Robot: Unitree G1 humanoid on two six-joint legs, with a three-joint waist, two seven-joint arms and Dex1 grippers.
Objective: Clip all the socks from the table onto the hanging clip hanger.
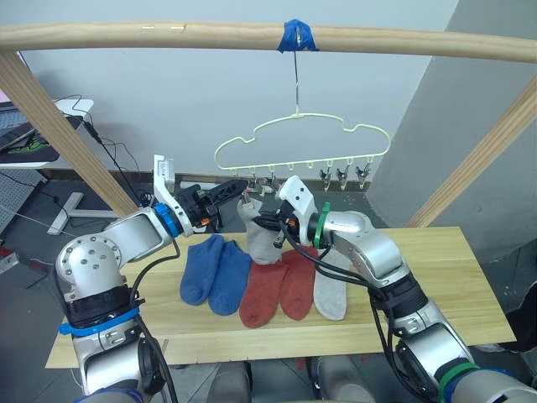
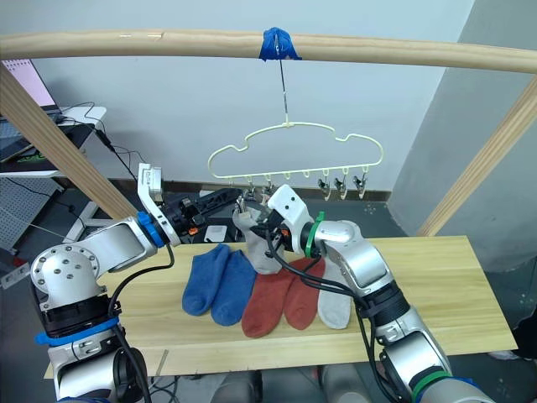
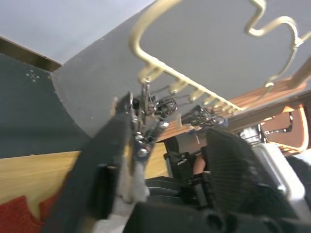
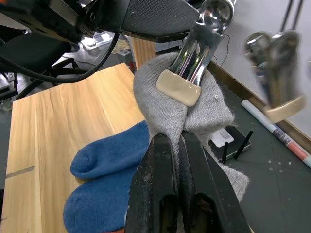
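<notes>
Right gripper point(image 4: 177, 145) fingers clamped on grey sock point(image 4: 170, 104) cuff, clip point(image 4: 187, 73) biting cuff. Left gripper point(image 3: 165, 160) fingers apart around clip; release right only once clip holds, keep clip hanger point(image 1: 302, 143) steady.

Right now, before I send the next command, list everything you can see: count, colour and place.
Blue socks: two, side by side on the table, robot's left.
Rust-red socks: two, on the table, middle.
Grey sock: one, flat beside the red pair.
Grey sock: one, raised, at the leftmost clip.
Clip hanger: one, pale yellow, hanging from the wooden pole.
Left claw: open, around that clip.
Right claw: shut on the raised sock.
</notes>
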